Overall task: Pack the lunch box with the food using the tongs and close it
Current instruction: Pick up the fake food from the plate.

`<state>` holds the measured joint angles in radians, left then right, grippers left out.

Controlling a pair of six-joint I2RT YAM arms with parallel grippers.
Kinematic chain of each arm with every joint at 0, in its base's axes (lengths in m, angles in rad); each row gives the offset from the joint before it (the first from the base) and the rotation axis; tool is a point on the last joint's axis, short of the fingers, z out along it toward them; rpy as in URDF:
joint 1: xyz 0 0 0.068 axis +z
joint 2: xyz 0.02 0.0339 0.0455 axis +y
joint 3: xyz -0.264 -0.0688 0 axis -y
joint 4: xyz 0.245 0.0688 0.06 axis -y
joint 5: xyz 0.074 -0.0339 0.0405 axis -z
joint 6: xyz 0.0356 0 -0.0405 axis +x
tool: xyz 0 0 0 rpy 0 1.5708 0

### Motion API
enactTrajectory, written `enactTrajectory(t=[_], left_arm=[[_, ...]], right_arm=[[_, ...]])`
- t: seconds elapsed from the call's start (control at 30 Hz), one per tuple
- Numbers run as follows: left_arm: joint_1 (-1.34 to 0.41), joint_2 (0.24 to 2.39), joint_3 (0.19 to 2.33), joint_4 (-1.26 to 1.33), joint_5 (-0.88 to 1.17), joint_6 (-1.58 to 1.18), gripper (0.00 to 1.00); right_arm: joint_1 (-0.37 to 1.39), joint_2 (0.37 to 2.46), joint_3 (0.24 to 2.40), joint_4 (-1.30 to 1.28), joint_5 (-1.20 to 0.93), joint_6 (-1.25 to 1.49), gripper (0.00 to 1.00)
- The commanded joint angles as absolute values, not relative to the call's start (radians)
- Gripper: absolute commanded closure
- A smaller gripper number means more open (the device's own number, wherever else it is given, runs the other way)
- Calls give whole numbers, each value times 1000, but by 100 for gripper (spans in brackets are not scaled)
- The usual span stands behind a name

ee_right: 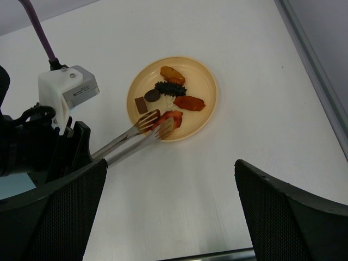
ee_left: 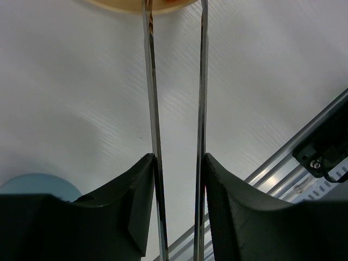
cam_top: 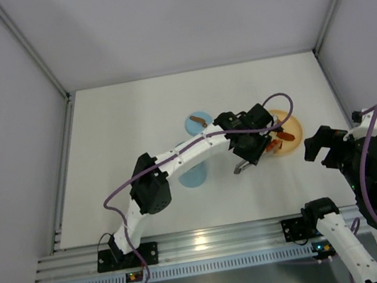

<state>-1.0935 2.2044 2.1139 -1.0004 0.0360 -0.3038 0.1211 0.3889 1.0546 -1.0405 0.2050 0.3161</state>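
Glossy metal tongs [ee_right: 130, 140], smooth matt plastic plate [ee_right: 210, 87], matt white tabletop [ee_right: 244, 49].

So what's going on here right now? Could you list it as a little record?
Left gripper: shut on the tongs, held out over the plate
Tongs tips: at a red piece near the plate's edge
Food: several pieces on the plate
Right gripper: open, holding nothing
Lunch box: uncovered, left of the plate
Lid: off, lying beyond the lunch box
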Motion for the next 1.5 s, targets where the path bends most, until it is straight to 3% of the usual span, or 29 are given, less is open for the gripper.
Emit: enactTrajectory(t=[0.0,0.2,0.33,0.73,1.47], left_arm=[[-1092,2197,2109,-1009,43,-296,55],[-1094,2201,2114,-1009,43,-295,55],[-1094,2200,2117,-1000,34,-298,67],[-1092,2168,2160,-945,-28,-308,82],[-1092,2089,2192,-923,-101,-288,82]], right_arm=[[109,393,1063,-1042,212,316,0],[109,394,1062,-1040,209,318,1],[109,393,1062,-1042,209,316,0],[110,393,1060,-1042,209,316,0],[110,402,1060,-1032,210,318,1]])
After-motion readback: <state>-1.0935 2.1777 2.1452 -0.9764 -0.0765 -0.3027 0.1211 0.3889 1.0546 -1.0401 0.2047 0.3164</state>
